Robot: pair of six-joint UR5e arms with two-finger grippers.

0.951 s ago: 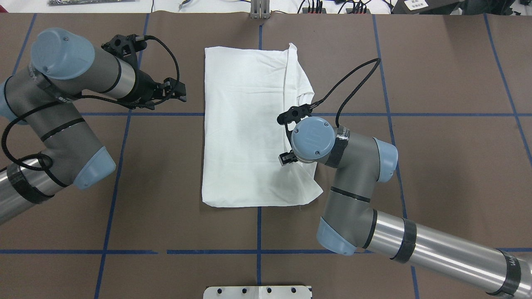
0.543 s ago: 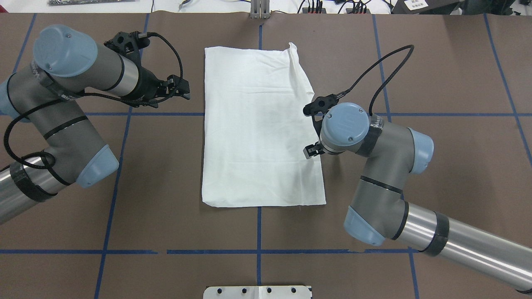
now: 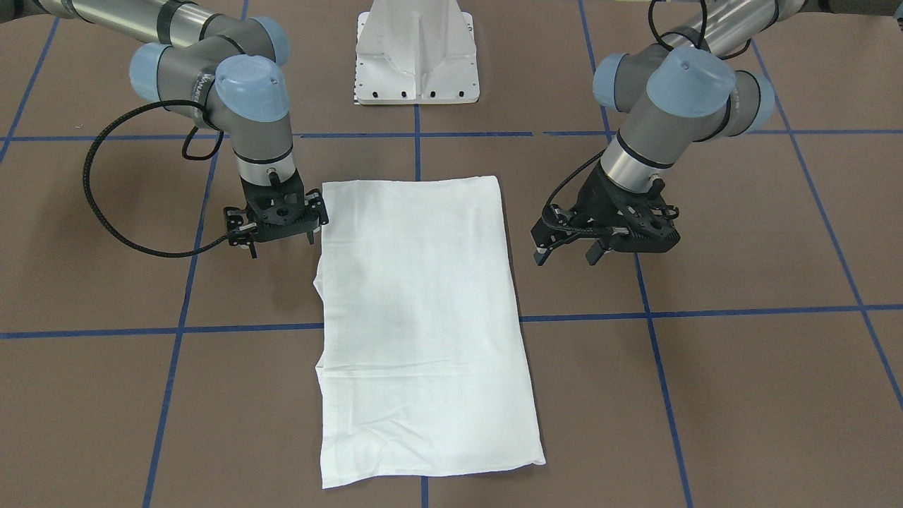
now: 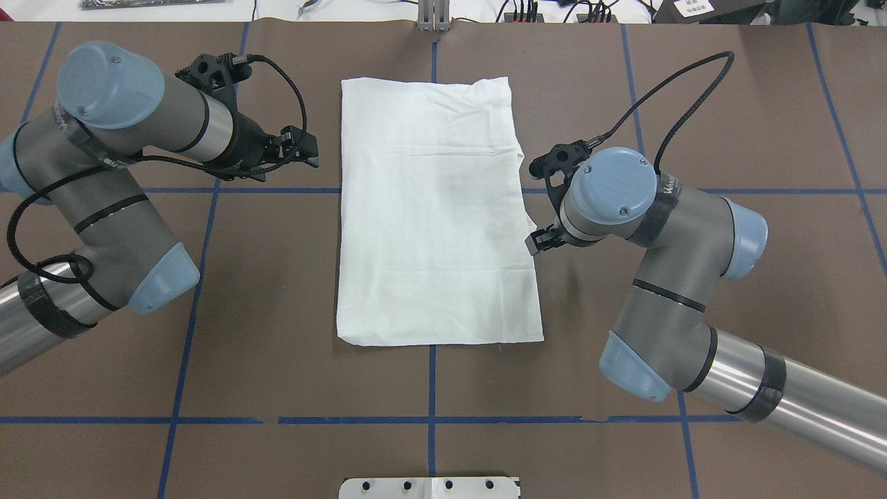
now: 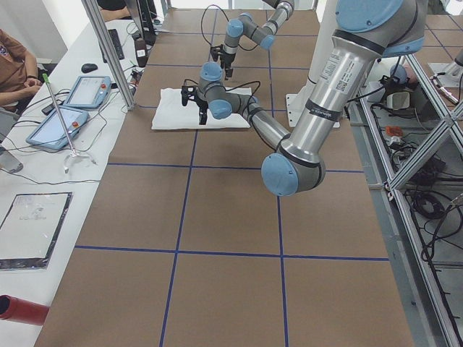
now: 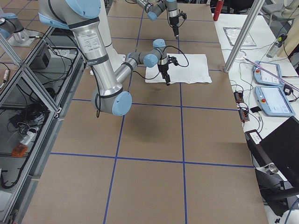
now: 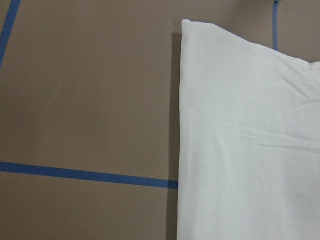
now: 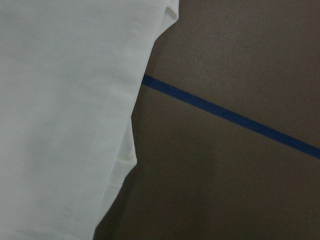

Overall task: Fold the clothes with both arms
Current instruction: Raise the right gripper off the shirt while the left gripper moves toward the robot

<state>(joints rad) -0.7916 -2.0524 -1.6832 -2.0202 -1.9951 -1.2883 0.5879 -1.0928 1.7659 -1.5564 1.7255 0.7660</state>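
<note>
White thin-fabric shirt (image 4: 436,208): lay flat on the worktop, folded into a long rectangle, across a crossing of the tape lines. Creases ran over the half farther from the robot, and a faint grey shade showed through near the middle.
Black two-finger right gripper (image 3: 281,243): hung pointing down just beside the shirt's long edge on the robot's right, toward the end nearer the robot. Its jaws were released, parted and empty. Whether a tip touched the hem could not be told.
Black two-finger left gripper (image 4: 310,152): was near the shirt's opposite long edge but apart from it, tilted toward the cloth. Its jaws were released, spread wide, with nothing between them.
Grey metal right arm with light-blue joint caps (image 4: 679,229): was bent at the elbow, its wrist over the bare surface beside the shirt, and a black cable looped above it.
Grey metal left arm with light-blue joint caps (image 4: 104,173): was folded back on the shirt's other side, also trailing a black cable.
Brown paper-covered worktop (image 4: 277,381): carried the shirt.
Blue tape lines (image 4: 554,420): formed a grid; one ran under the shirt's width and another under its length.
White metal pedestal base (image 3: 416,56): stood beyond the shirt's short end on the robot's side, well apart from it.
</note>
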